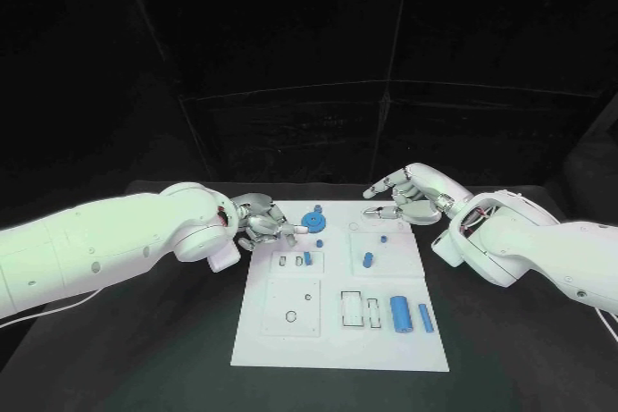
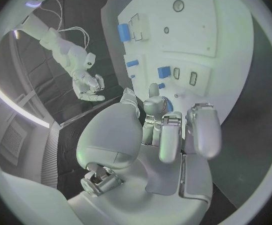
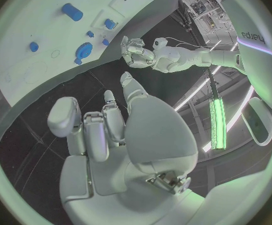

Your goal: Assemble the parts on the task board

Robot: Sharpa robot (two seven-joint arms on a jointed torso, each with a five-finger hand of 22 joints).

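The white task board (image 1: 341, 336) lies in the middle of the black table. A round blue gear (image 1: 314, 222) sits at its far edge. My left hand (image 1: 264, 220) hovers just left of the gear with its fingers partly curled and nothing between them; in the left wrist view the gear (image 2: 168, 104) shows beside one fingertip (image 2: 153, 91). My right hand (image 1: 405, 197) reaches in over the board's far edge, right of centre, fingers apart and holding nothing. Two blue cylinders (image 1: 413, 315) lie side by side on the board's near right part. Small blue pieces (image 1: 367, 257) rest mid-board.
Empty rectangular and oval slots (image 1: 350, 309) are cut into the board's near half. Bare black table (image 1: 154, 340) flanks the board on both sides. The right wrist view shows my left hand (image 3: 136, 52) beyond the board's edge (image 3: 23, 60).
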